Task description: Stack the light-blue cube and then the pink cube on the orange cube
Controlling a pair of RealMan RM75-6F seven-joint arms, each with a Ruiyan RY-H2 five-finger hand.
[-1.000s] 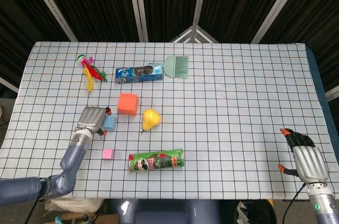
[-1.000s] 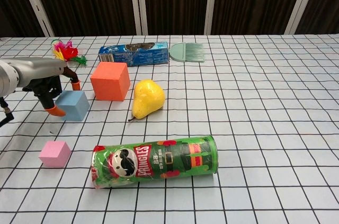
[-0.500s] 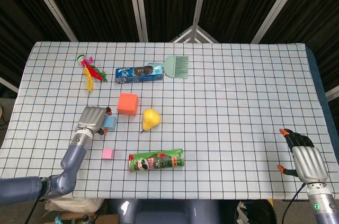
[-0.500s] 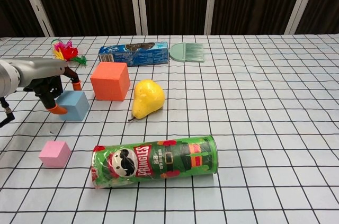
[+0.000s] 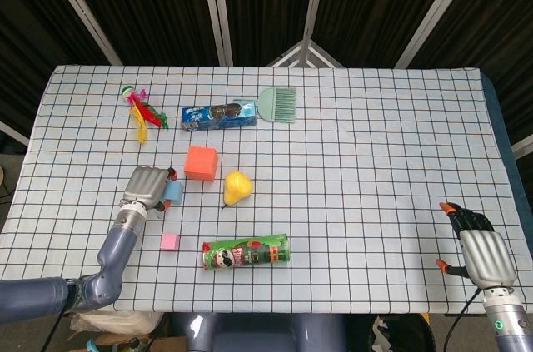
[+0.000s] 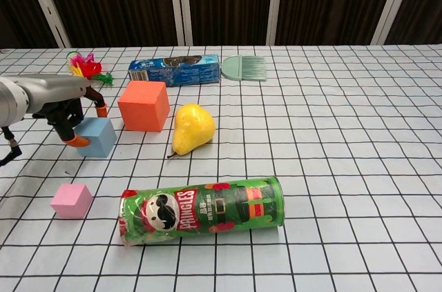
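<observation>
- The left hand [image 6: 61, 107] sits at the left side of the light-blue cube [image 6: 97, 136], its orange-tipped fingers [image 6: 77, 141] curled onto the cube's near-left face and top edge. It looks to be closing on the cube, but I cannot tell whether the grip is firm, because part of the hand is hidden in both views.
- The light-blue cube rests on the table [image 5: 366, 161], just left of and a little nearer than the orange cube [image 6: 143, 105], close but apart.
- The pink cube [image 6: 71, 199] lies nearer the robot, well apart from the hand, beside the closed end of the chip can [image 6: 202, 210].
- The pear [image 6: 190, 128] stands just right of the orange cube, near the path of a lift.
- The right hand [image 5: 483, 254] hovers at the near right edge of the table, fingers loosely apart and holding nothing, far from all the cubes.
- Risks, as I judge them:
  - A shallow side grip may let the cube twist or slip when lifted.
  - The hand could nudge the orange cube off its spot, since the two cubes sit so close.
  - A skewed set-down would leave a poor base for the pink cube.
- Hard to see: the left hand's thumb side, and the left forearm is cut off by the frame edge in the chest view.
</observation>
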